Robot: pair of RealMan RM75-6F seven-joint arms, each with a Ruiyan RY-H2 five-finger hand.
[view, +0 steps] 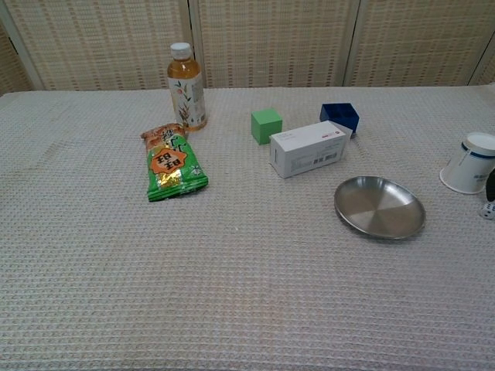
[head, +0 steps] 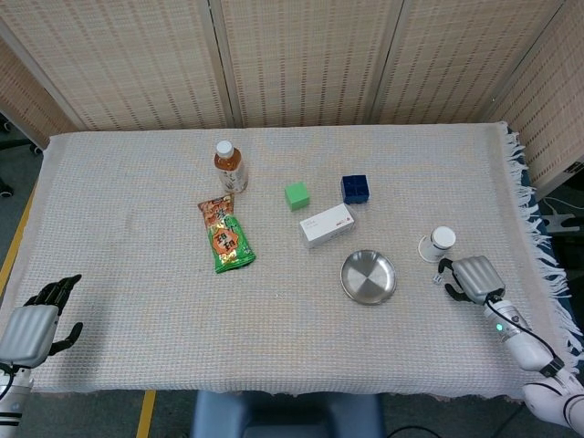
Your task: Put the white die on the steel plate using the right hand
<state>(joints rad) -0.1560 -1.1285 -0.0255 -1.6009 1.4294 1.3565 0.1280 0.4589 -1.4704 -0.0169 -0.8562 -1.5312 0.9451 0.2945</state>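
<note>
The small white die lies on the cloth at the chest view's right edge, just right of the empty steel plate. My right hand is low over the table beside it. Its dark fingertips reach in just above the die, and in the head view the die shows between them. The die still rests on the cloth, with no grip visible. My left hand hovers at the table's front left corner, holding nothing, fingers apart.
A white cup stands upside down just behind the right hand. A white box, a blue cube and a green cube sit behind the plate. A tea bottle and a snack packet are further left.
</note>
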